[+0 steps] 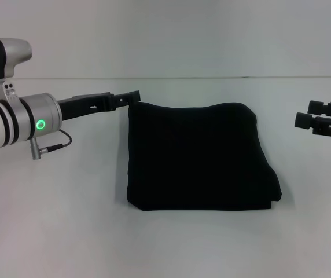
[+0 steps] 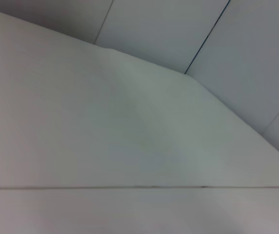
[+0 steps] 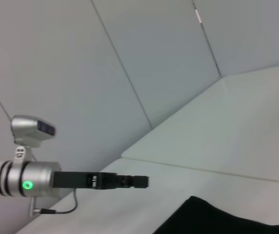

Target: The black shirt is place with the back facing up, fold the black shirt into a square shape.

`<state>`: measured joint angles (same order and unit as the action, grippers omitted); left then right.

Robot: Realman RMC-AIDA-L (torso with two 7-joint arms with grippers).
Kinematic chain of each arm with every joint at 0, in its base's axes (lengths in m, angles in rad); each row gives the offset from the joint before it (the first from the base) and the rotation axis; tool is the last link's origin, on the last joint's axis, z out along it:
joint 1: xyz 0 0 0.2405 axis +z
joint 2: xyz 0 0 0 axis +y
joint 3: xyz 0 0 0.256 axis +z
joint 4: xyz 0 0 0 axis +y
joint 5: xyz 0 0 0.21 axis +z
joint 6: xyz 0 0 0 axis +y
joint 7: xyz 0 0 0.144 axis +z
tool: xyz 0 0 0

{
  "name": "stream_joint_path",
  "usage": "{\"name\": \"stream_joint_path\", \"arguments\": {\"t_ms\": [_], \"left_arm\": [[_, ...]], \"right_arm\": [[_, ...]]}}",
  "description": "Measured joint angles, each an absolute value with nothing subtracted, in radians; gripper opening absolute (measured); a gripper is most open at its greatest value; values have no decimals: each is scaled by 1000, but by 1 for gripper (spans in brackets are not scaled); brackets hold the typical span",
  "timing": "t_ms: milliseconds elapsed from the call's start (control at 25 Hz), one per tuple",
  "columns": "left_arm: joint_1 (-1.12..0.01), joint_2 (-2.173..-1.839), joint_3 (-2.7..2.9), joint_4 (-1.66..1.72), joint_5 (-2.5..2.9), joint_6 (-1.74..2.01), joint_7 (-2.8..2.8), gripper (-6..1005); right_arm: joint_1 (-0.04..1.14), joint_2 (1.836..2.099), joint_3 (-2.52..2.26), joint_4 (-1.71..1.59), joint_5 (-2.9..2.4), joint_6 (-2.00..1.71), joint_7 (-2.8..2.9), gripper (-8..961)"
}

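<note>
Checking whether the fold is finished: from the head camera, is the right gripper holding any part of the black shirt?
No. The right gripper hangs clear to the side of the folded black shirt, with bare white table between them.

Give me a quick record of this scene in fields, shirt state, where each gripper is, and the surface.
shirt: the black shirt lies folded into a rough square, no print showing
left gripper: left gripper at the shirt's far left corner; contact unclear
right gripper: right gripper off to the shirt's right, apart from it
surface: white table
</note>
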<state>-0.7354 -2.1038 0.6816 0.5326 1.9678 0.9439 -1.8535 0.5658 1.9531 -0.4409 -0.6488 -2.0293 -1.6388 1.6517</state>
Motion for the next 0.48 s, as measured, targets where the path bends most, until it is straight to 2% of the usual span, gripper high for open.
{"name": "stream_joint_path", "arguments": {"t_ms": [200,480], "left_arm": [[-723,-2103,675,546,1968,973,-1785,935],[-722,-2100,724,626,2005,1303,-1483,935]], "right_arm": [[565,1952,-446,-649,-2030,-1609,1596,917],[607,1948,-518,-665,-2095,-1542,1613,918]]}}
